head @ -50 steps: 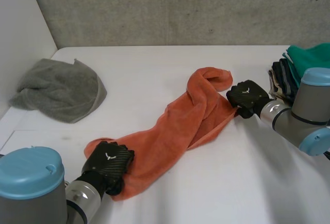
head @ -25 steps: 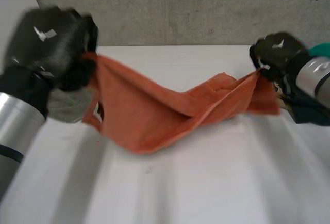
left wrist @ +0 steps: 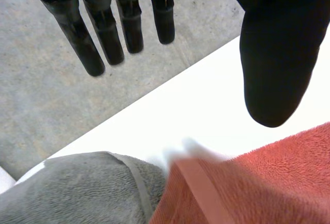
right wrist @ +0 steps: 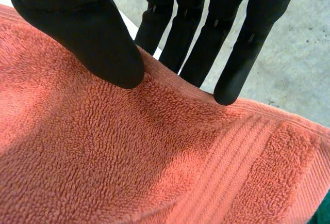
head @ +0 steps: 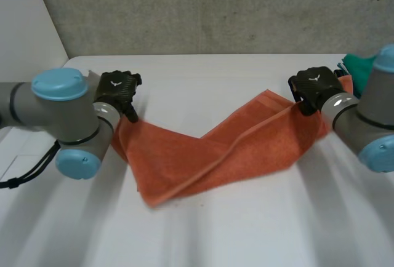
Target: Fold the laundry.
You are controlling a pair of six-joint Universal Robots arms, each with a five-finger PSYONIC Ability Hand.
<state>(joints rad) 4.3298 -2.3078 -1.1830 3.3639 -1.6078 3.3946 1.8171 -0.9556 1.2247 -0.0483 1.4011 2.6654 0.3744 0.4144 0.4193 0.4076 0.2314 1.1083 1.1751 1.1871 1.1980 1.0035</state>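
An orange towel lies stretched across the table between my two hands, with a twist near its middle. My left hand hovers at the towel's left end. In the left wrist view its fingers are straight and spread from the thumb, and the orange towel lies loose below them. My right hand is at the towel's right end. In the right wrist view its thumb presses the orange towel edge against fingers behind the cloth.
A grey towel lies crumpled just beyond the orange towel's left end. A stack of folded teal and dark cloths sits behind my right arm at the table's right edge. A concrete wall runs behind the table.
Both hands lifted the orange towel off the table, pulled it taut and brought it down spread wider. The left hand has since opened and let go of its end.
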